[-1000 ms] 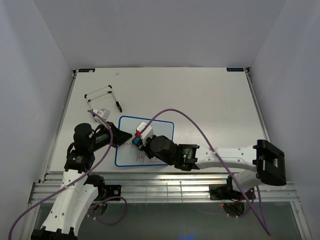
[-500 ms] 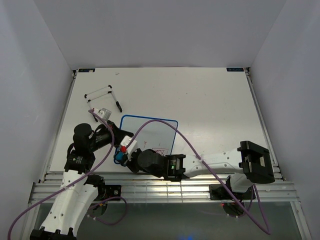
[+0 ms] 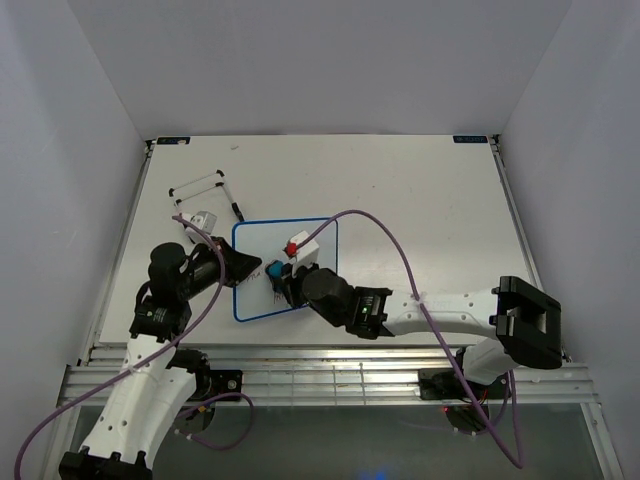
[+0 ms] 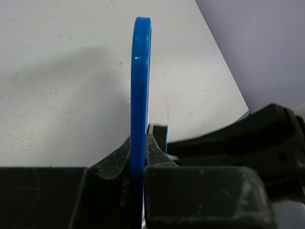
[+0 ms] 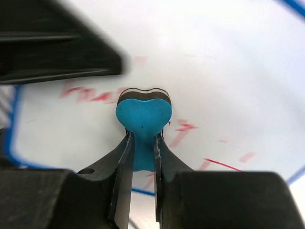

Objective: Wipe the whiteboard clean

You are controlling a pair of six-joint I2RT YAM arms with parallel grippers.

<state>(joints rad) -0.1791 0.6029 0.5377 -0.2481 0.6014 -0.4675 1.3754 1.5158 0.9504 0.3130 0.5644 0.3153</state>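
Whiteboard [image 3: 265, 245], small, flat, white, blue-framed: probably stiff, light, slippery.
Left gripper [image 4: 141, 143] clamps its frame edge; right gripper [image 5: 142, 143] pinches blue bow-shaped eraser [image 5: 143, 112] just ahead.

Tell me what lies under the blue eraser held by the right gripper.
Under the blue eraser is the whiteboard. Its white face shows around the pad, with smeared red marks. Any writing directly beneath the pad is covered.

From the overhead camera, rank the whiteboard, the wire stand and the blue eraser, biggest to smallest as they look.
1. whiteboard, clearly largest.
2. wire stand, a smaller outline.
3. blue eraser, smallest, and only partly visible.
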